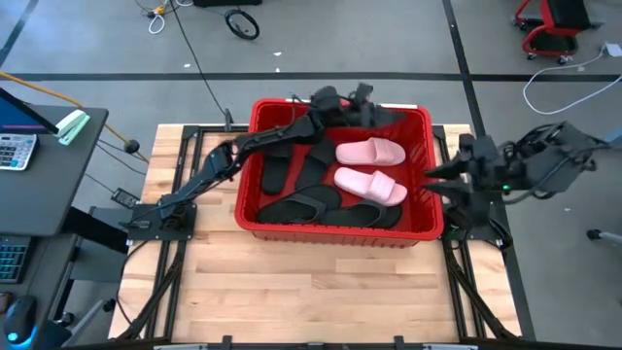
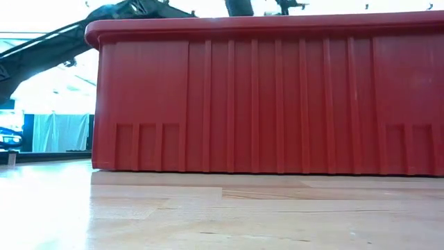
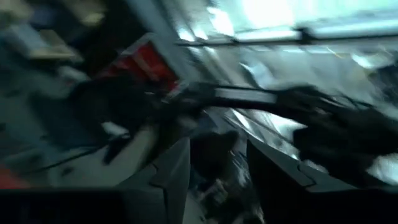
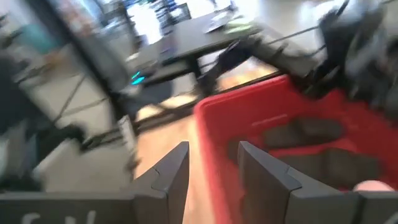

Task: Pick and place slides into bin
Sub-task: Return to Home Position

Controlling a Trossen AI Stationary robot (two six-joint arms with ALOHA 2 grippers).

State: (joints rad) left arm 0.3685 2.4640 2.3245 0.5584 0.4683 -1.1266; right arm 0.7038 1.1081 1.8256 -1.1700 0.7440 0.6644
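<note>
Counted 2 pink slides (image 1: 370,152) and black slides (image 1: 301,206) inside the red bin (image 1: 335,231) on the desk (image 1: 292,282), mostly crosswise. Found left pincer (image 1: 369,102) spread, empty, over the far rim; right pincer (image 1: 435,176) spread, empty, just outside the right wall.

Red bin (image 1: 340,233): large rectangular plastic crate, upright, open at the top, with a thick rim and a ribbed outer wall (image 2: 277,104). Pink slides (image 1: 370,153) (image 1: 370,185): two, wide strap upward, lying side by side in the bin's right half, the second nearer the front wall, both resting on the bin's floor. Black slides: one along the bin's front wall (image 1: 309,206), one near its left wall (image 1: 282,173), another in the front right corner (image 1: 384,216); the rest are partly hidden, so their count cannot be told.
</note>
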